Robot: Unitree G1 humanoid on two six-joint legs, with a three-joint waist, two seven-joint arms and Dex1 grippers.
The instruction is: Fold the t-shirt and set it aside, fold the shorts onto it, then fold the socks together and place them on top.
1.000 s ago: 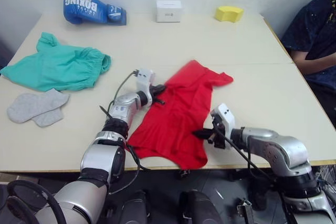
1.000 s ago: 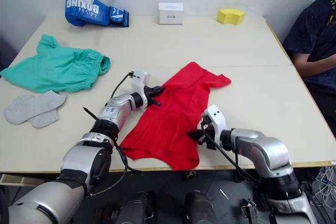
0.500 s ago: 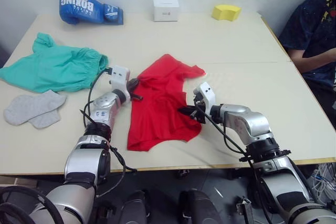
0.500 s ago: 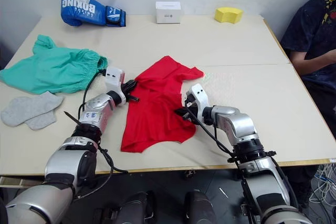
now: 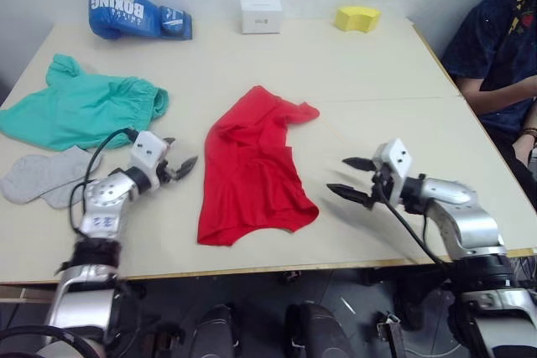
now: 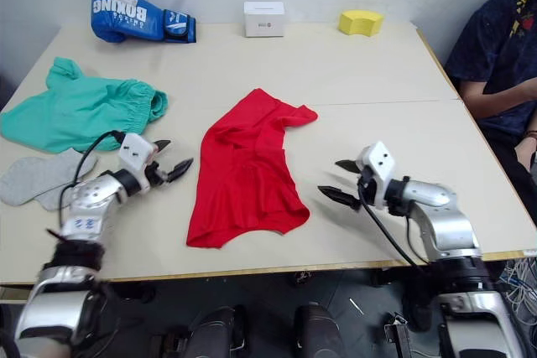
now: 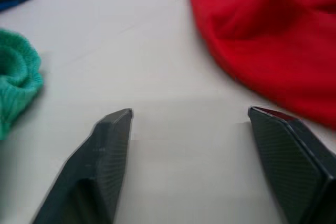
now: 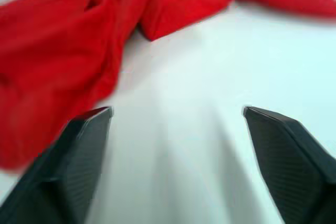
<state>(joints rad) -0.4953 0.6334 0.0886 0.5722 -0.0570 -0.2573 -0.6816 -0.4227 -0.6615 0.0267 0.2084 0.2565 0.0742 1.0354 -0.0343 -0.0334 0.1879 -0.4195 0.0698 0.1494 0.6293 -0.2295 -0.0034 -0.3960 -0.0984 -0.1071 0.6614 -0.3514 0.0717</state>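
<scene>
you've let go of the t-shirt (image 5: pixel 250 169); it lies folded lengthwise mid-tabletop (image 5: pixel 377 64). both the left gripper (image 5: pixel 178 169) and right gripper (image 5: pixel 351 179) have pulled back, jaws wide open, holding nothing.

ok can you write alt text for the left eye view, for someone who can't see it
A red t-shirt lies partly folded in the middle of a beige table, with an open robot gripper on each side of it, left and right, neither touching it. Green shorts and grey socks lie at the left.
</scene>
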